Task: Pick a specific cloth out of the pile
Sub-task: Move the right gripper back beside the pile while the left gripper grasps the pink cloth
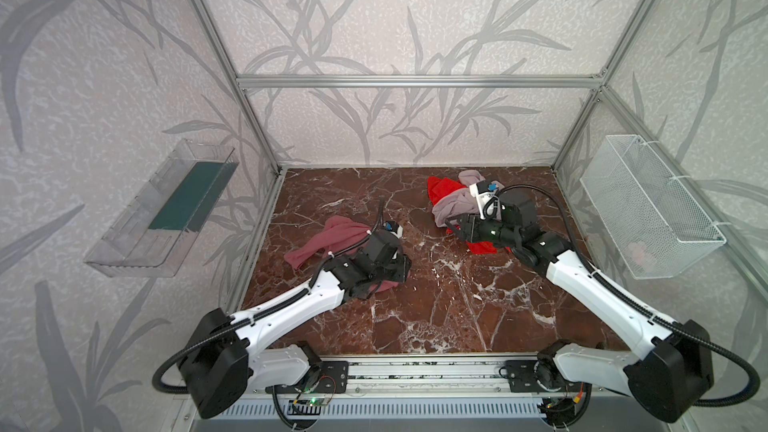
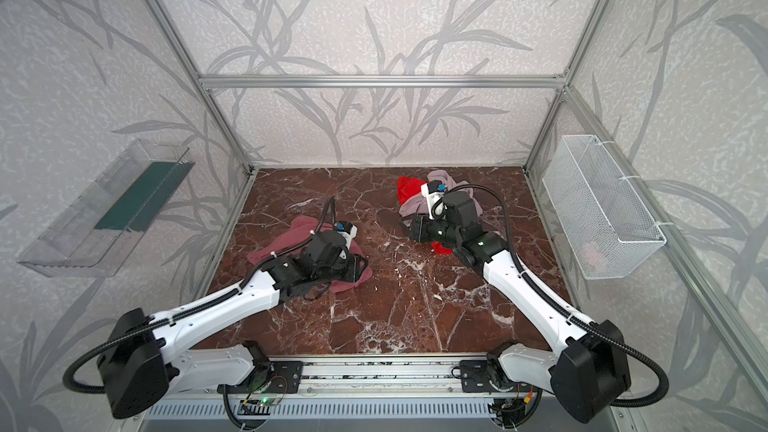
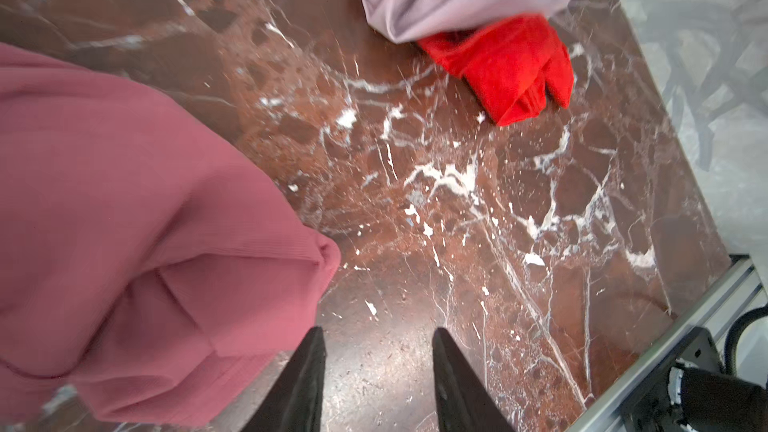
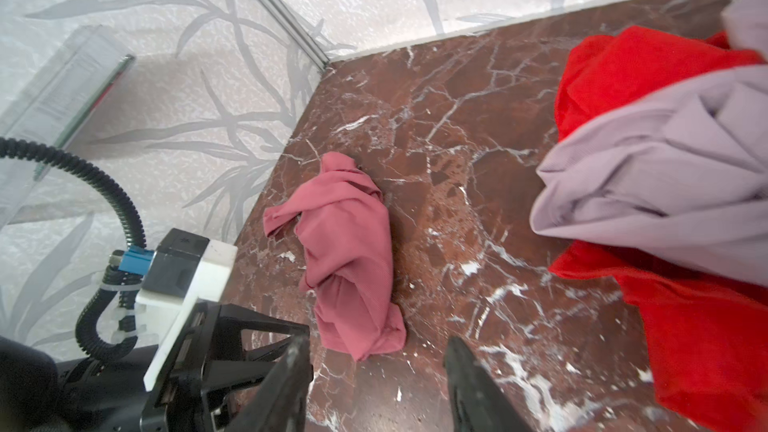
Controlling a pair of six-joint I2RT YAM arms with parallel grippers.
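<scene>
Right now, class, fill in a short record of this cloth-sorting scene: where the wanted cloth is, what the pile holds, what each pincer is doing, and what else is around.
cloth: dusty rose cloth, lying alone on the marble table, apart from the pile
pile: bright red cloth under pale lilac cloth
left pincer: open, empty, beside the dusty rose cloth
right pincer: open, empty, beside the pile
wall fittings: clear tray; white wire basket

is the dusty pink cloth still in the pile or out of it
Out. The dusty pink cloth lies crumpled on the bare table, clear of the pile of red and lilac cloths.
</scene>
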